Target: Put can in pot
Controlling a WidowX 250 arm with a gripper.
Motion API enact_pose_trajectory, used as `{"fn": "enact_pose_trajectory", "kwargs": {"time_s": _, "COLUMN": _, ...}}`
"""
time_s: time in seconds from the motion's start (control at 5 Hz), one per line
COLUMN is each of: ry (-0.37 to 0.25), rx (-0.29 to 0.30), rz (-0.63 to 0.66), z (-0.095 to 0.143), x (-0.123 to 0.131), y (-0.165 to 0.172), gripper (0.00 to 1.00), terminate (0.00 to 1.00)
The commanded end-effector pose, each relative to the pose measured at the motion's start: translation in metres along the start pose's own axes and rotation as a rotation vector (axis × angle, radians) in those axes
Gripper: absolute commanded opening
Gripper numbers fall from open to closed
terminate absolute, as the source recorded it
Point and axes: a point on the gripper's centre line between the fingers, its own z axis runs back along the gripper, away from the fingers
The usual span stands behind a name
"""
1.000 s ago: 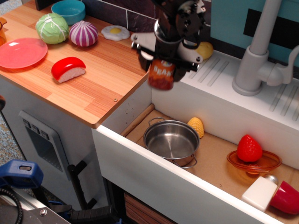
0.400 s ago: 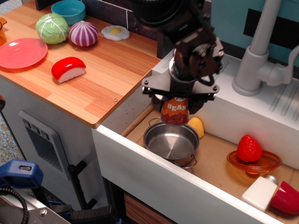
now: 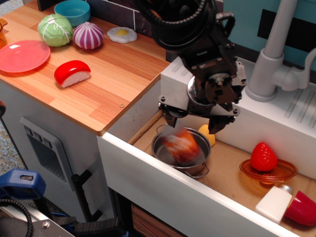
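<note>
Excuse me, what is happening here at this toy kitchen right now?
A robot arm hangs over the sink of a toy kitchen. Its pincer is open and empty. Just below it the can appears blurred inside the pot, seemingly just released. A strawberry on an orange dish lies untouched nearby.

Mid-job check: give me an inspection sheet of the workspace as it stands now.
Surface: brown sink floor, wooden counter.
Job's things: blurred orange-red can inside shiny steel pot, apart from the jaws.
Clutter: red strawberry on orange dish; yellow corn; red-and-white shaker; cabbage, onion, pink plate.
Grippers: black gripper above the pot, jaws open.
Cables: black, on the arm and at bottom left.
Surroundings: grey faucet.
</note>
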Motion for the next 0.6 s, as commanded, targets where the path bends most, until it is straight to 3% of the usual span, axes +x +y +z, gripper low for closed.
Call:
{"fn": "enact_pose_trajectory", "kwargs": {"time_s": 0.0, "ry": -0.024, "rx": -0.015, "rz": 0.021, "z": 0.0050, "x": 0.0043, "y": -0.0009, "gripper": 1.00, "terminate": 0.00}}
{"fn": "enact_pose_trajectory", "kwargs": {"time_s": 0.2, "ry": -0.024, "rx": -0.015, "rz": 0.021, "z": 0.0050, "x": 0.0043, "y": -0.0009, "gripper": 1.00, "terminate": 0.00}}
{"fn": "enact_pose_trajectory", "kwargs": {"time_s": 0.4, "ry": -0.024, "rx": -0.015, "rz": 0.021, "z": 0.0050, "x": 0.0043, "y": -0.0009, "gripper": 1.00, "terminate": 1.00}}
